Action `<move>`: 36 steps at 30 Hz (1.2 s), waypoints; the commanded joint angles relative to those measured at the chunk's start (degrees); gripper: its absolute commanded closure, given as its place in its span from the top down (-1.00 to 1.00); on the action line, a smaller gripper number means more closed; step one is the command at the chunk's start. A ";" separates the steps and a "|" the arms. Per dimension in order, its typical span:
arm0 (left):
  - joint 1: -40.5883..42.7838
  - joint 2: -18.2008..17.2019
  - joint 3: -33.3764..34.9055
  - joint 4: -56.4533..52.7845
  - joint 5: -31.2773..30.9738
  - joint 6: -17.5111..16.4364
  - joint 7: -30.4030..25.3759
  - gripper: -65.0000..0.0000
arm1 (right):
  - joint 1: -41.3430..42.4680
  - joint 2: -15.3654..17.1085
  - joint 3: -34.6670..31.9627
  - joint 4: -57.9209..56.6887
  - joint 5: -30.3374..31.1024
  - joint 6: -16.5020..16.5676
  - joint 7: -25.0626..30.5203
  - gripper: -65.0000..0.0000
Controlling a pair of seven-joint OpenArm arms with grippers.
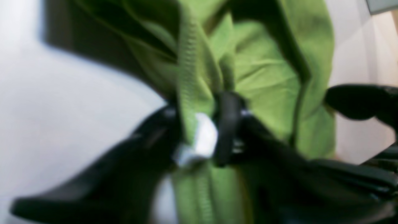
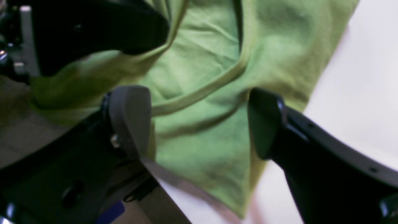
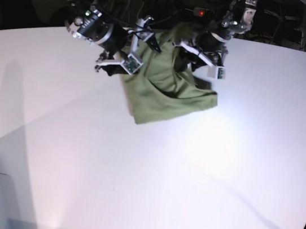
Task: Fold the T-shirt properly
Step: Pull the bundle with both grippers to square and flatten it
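Cloth fills both wrist views: the T-shirt [image 3: 167, 94] lies bunched at the far side of the white table [image 3: 201, 178], between the two arms; the left gripper [image 1: 203, 137] is clamped on a ribbed fold of it. The right gripper [image 2: 199, 121] stands wide apart, its jaws straddling the collar seam without closing.

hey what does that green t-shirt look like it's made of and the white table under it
Olive-green T-shirt: soft matte knit, probably cotton; it wrinkles, drapes limply and has a ribbed neckband. White table: smooth hard top, perhaps laminate, with a faint sheen where lamp glare falls.
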 commanded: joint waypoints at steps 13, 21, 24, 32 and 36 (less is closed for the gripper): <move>-1.70 -3.16 0.26 -1.11 0.65 0.32 1.01 -1.00 | 1.38 -0.18 5.61 6.02 0.93 0.54 1.34 0.39; -9.09 -11.69 6.68 -4.19 0.74 0.23 1.10 -1.00 | 1.47 -0.18 11.50 9.19 0.93 0.54 1.34 0.39; -12.69 -14.77 10.11 -4.71 0.74 0.14 1.10 -1.00 | 1.21 -0.18 13.17 9.19 0.93 0.54 1.16 0.39; -26.67 -18.46 20.57 -11.57 0.74 -0.03 4.62 -1.00 | -0.11 -0.18 16.42 8.92 0.93 0.54 0.81 0.39; -34.76 -18.55 28.22 -15.88 0.83 -0.12 6.37 -1.00 | -0.46 -0.18 17.83 8.92 0.84 0.54 0.81 0.39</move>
